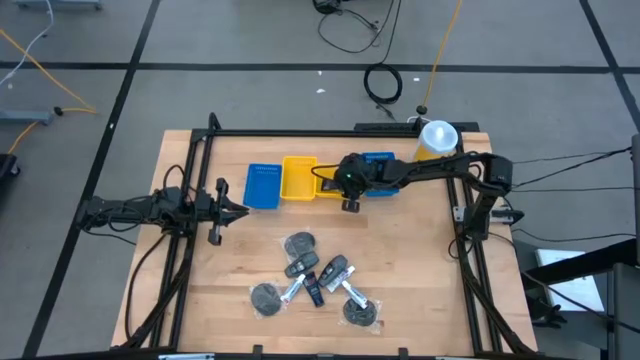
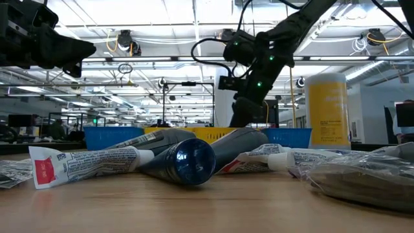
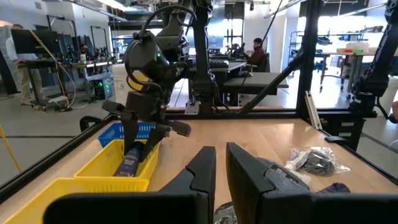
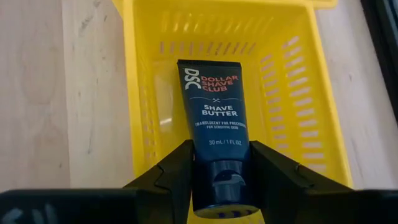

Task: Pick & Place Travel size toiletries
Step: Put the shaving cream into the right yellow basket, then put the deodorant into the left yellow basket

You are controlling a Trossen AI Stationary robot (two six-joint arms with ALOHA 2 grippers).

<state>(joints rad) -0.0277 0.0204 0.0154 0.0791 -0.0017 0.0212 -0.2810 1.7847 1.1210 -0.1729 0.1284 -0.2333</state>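
Note:
My right gripper (image 1: pixel 350 198) reaches over the yellow tray (image 1: pixel 299 178) and is shut on a dark blue tube (image 4: pixel 214 118) labelled shave butter. The other toiletries lie in a pile (image 1: pixel 315 282) on the table's near half: grey discs in clear wrap (image 3: pixel 317 160), white tubes (image 2: pixel 97 162) and a dark bottle (image 2: pixel 187 160) on its side. My left gripper (image 1: pixel 235 205) hovers at the table's left, beside the left blue tray (image 1: pixel 262 185), with its fingers nearly together (image 3: pixel 221 171) and nothing in them. My right gripper pinches the tube's cap end (image 4: pixel 224 183) between its two fingers (image 4: pixel 180 165), one on each side. The fingers come from above, slanting down along the tube. The tube hangs tilted below them, its flat crimped end (image 3: pixel 130 165) down inside the yellow tray.
A second blue tray (image 1: pixel 380 170) stands right of the yellow one, under my right arm. The tall yellow bottle with a white cap (image 1: pixel 437 138) stands at the far right corner. A black frame (image 1: pixel 300 133) runs along the table's edges. Bare wood lies between trays and pile.

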